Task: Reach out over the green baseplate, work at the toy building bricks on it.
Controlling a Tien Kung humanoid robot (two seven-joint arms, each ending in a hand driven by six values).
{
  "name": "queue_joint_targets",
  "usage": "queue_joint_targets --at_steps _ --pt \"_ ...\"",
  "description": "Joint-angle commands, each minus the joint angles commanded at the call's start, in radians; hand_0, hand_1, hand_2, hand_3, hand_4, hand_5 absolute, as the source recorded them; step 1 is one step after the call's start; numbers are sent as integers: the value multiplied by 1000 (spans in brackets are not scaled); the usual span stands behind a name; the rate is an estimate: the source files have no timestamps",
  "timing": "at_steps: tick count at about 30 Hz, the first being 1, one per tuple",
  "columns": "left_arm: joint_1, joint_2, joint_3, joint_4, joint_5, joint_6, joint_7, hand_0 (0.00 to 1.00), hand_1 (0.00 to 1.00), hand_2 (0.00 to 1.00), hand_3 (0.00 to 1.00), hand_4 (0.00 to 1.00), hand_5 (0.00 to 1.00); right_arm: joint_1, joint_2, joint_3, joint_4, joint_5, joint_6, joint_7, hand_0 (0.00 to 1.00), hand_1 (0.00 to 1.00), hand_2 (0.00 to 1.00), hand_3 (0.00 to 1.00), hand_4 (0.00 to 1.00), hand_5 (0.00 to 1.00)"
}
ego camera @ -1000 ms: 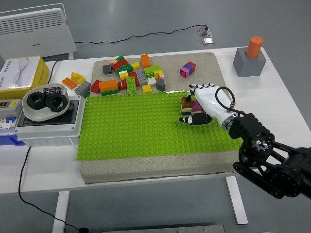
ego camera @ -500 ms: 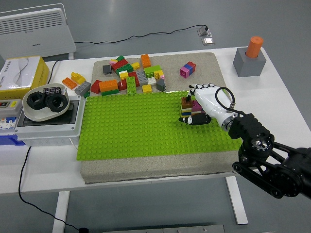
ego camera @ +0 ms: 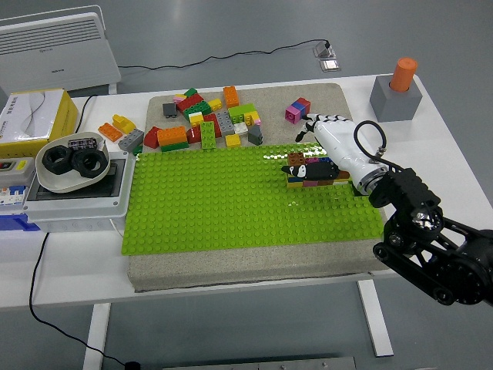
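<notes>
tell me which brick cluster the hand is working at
The small stacked cluster on the green baseplate, under the right hand. The loose pile and the pink-red pair lie beyond the baseplate's far edge.

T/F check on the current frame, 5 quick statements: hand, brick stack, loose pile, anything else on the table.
1. The right hand is over the far right part of the green baseplate, at the small brick stack. True.
2. The left hand is also reaching over the baseplate. False: no left hand is in view.
3. The loose brick pile lies beyond the baseplate's far edge. True.
4. The orange cylinder lies flat on the baseplate. False: it stands upright in a grey block at the table's far right, off the baseplate.
5. The black rings sit in a white bowl left of the baseplate. True.
</notes>
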Motion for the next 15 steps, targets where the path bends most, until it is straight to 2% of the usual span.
queue_joint_targets --at_steps 3,4,8,10,11,15 --pt "-3 2 7 0 2 -4 2 691 379 435 480 27 2 -46 -3 56 38 66 -55 42 841 843 893 657 932 569" --pt "-3 2 9 0 1 -4 2 691 379 435 479 30 2 -67 -4 78 51 97 -78 64 766 774 834 660 918 555" --pt "-3 1 19 0 -16 -4 0 691 379 435 479 30 2 -161 -9 158 82 238 -166 158 766 774 834 660 918 555" --pt "-3 -1 24 0 -24 -5 -1 691 379 435 479 30 2 -210 -11 198 83 305 -195 209 766 774 834 660 918 555" --pt "-4 -2 26 0 -27 -5 -2 690 378 433 479 28 2 -236 -12 220 79 338 -201 237 580 553 659 647 854 448" --pt "-8 -6 28 0 -34 -5 -7 690 378 433 479 28 2 -339 -13 312 42 479 -184 359 580 553 659 647 854 448"
